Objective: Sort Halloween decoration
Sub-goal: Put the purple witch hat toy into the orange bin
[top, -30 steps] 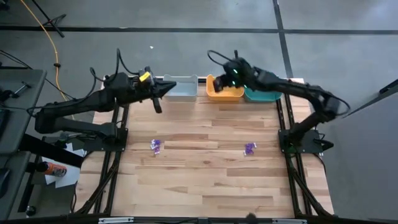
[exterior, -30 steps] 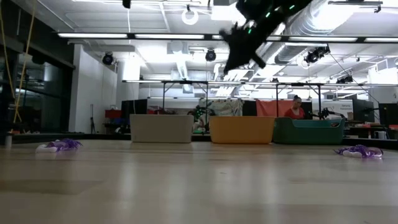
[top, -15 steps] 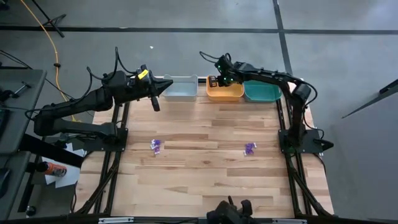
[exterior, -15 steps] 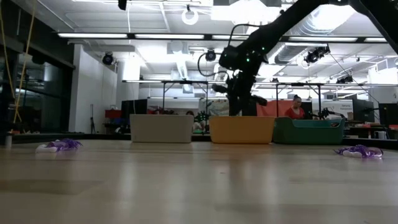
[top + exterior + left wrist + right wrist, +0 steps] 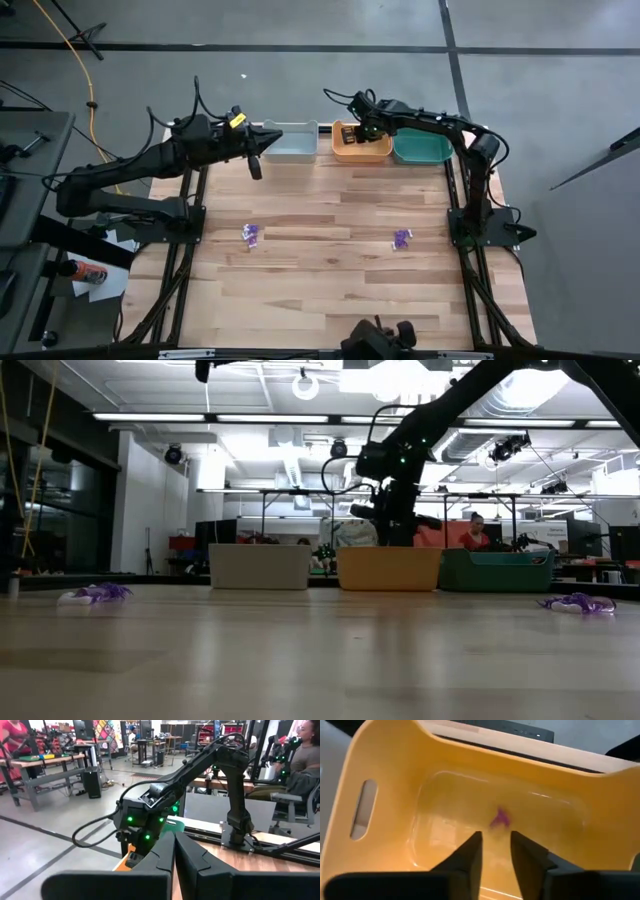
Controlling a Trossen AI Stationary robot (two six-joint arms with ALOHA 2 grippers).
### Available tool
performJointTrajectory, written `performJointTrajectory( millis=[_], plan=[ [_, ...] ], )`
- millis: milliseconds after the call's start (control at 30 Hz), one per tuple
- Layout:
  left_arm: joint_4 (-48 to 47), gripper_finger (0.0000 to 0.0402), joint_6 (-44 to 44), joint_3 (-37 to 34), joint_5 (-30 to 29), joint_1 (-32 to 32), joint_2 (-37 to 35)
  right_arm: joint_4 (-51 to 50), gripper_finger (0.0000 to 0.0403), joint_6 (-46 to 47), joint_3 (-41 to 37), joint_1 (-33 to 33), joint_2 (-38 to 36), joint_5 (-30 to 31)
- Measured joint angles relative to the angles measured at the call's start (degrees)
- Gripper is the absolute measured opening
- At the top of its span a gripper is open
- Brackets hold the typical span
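Note:
My right gripper [image 5: 495, 837] hangs open over the orange bin [image 5: 362, 150], fingers slanting down into it [image 5: 393, 532], with nothing between them. A small purple Halloween decoration [image 5: 499, 817] shows blurred against the bin's floor, just beyond the fingertips. Two more purple decorations lie on the wooden table, one toward the left [image 5: 250, 234] [image 5: 97, 593] and one toward the right [image 5: 402, 239] [image 5: 578, 603]. My left gripper [image 5: 270, 140] is shut [image 5: 174, 840] and held level above the table's far left, beside the grey bin [image 5: 292, 143].
Three bins stand in a row along the table's far edge: grey, orange, and teal [image 5: 420, 150]. The wooden tabletop [image 5: 330, 280] stretches between the two loose decorations and the near edge. People sit in the room beyond the table.
My right gripper has come down from high above the far edge until it stands just over the orange bin, shifting a little toward the table's right and tipping more steeply downward. My left gripper has kept its place.

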Motion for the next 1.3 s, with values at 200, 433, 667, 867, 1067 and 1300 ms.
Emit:
performJointTrajectory(
  millis=[200, 433, 667, 867, 1067, 1300],
  plan=[
    [0.2, 0.0001, -3.0, 0.0, 0.4, 0.0, 0.3, 0.9, 0.0165, -11.4, 1.0, -0.3, -2.3, -4.1],
    [0.1, 0.0001, -4.4, 0.0, 7.1, 0.0, 0.2, 2.0, 0.0177, -22.6, -1.9, 3.3, -17.7, -8.6],
    [0.0, 0.0001, -4.4, 0.0, 14.5, 0.0, 0.2, 15.2, 0.0177, -13.9, -23.8, 11.6, -37.9, -8.5],
    [-0.8, 0.0001, -7.5, 0.0, 20.0, 0.0, 0.2, 38.1, 0.0177, -2.7, -41.9, 23.1, -51.7, -9.3],
    [8.9, 0.0001, -9.9, -7.3, 21.3, -0.5, -0.2, 51.4, 0.0177, -11.8, -44.7, 30.2, -52.7, -8.5],
    [25.9, 0.0000, -17.8, -19.0, 19.8, -2.3, 0.5, 51.4, 0.0177, -24.9, -39.9, 32.6, -48.1, -8.5]
  ],
)
